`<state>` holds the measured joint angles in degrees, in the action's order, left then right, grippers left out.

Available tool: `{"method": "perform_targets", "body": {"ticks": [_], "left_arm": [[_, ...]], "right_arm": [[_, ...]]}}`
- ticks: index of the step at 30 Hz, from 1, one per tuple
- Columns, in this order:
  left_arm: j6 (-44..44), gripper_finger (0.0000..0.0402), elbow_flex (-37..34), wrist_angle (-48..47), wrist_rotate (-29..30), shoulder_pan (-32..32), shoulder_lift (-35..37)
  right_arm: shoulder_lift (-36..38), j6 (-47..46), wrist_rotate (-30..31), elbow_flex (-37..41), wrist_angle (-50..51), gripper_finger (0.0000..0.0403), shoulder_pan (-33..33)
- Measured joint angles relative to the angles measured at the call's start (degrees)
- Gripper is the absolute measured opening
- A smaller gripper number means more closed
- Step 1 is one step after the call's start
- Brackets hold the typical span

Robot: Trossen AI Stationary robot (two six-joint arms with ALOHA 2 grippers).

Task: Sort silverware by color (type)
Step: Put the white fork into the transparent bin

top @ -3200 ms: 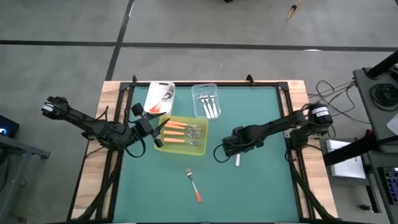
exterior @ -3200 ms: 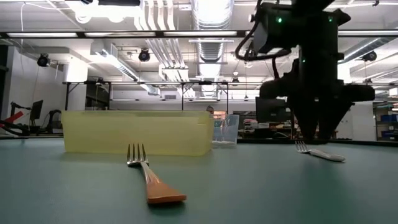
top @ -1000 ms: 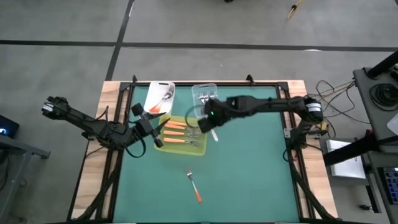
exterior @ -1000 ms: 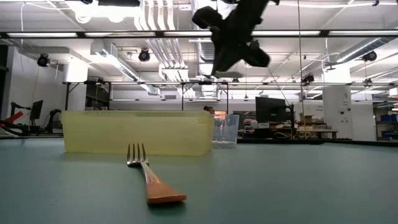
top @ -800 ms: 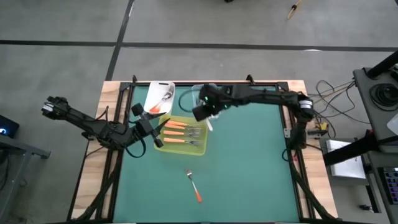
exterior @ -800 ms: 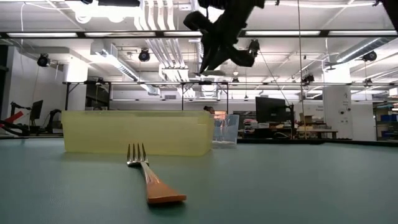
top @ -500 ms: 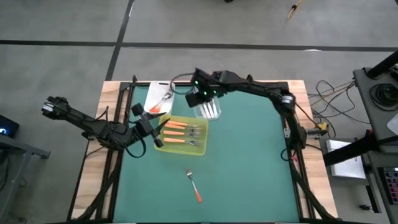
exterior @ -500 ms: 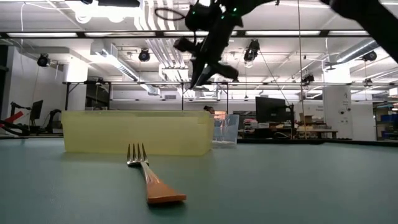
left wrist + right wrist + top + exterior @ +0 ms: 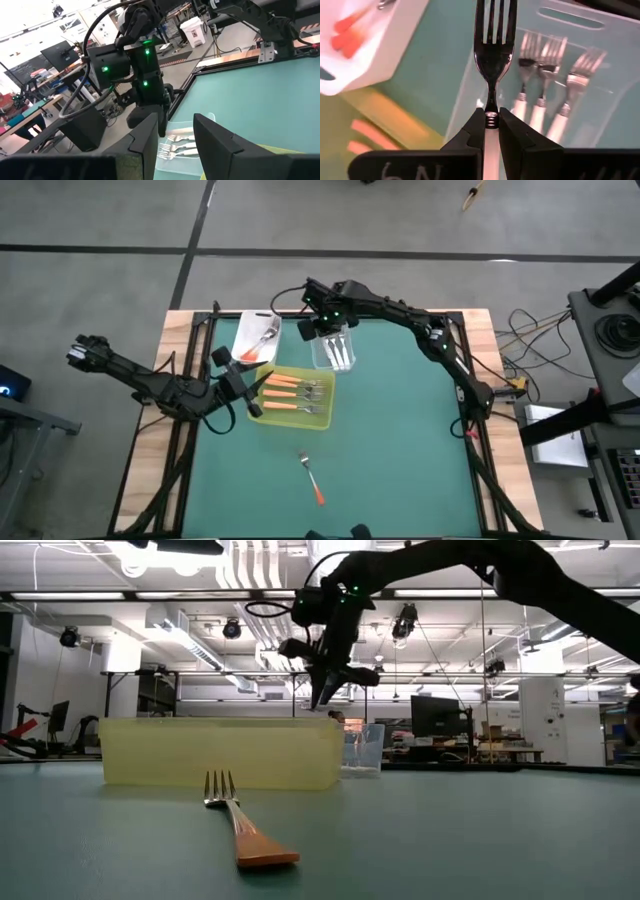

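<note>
Right gripper now above clear tub, three forks inside

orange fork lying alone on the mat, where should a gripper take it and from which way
Probably the orange fork is best gripped from straight above, jaws across its narrow neck where the silver head meets the handle. It lies flat and alone on the green mat, tines toward the yellow-green tray, with nothing crowding either side.

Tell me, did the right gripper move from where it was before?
Yes. The right gripper crossed from the table's right side to the clear tub at the far edge, carrying a white-handled fork shut in its fingers.
</note>
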<state>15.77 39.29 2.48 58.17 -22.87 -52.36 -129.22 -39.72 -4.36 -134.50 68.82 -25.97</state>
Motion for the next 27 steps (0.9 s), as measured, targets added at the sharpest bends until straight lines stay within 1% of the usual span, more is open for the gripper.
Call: {"method": "perform_targets", "body": {"ticks": [2, 8, 20, 27], "left_arm": [[-0.28, 0.0107, 0.0, -0.3, 0.44, -0.02, 0.0], [-1.02, 0.0107, 0.0, -1.06, 5.68, -0.04, -0.02], [-1.92, 0.0107, 0.0, -1.98, 5.9, 0.0, -0.02], [-2.76, 0.0107, 0.0, -2.79, 5.95, 0.0, -0.02]], "right_arm": [[-0.06, -0.33, 1.1, -0.06, 1.15, 0.002, -0.25], [-0.01, -3.04, 4.59, 0.0, 6.17, 0.002, -0.7], [-0.23, -9.94, 4.77, 0.0, 7.27, 0.002, -1.08], [-0.34, -12.33, 5.31, 2.31, 7.32, 0.002, -1.08]]}}
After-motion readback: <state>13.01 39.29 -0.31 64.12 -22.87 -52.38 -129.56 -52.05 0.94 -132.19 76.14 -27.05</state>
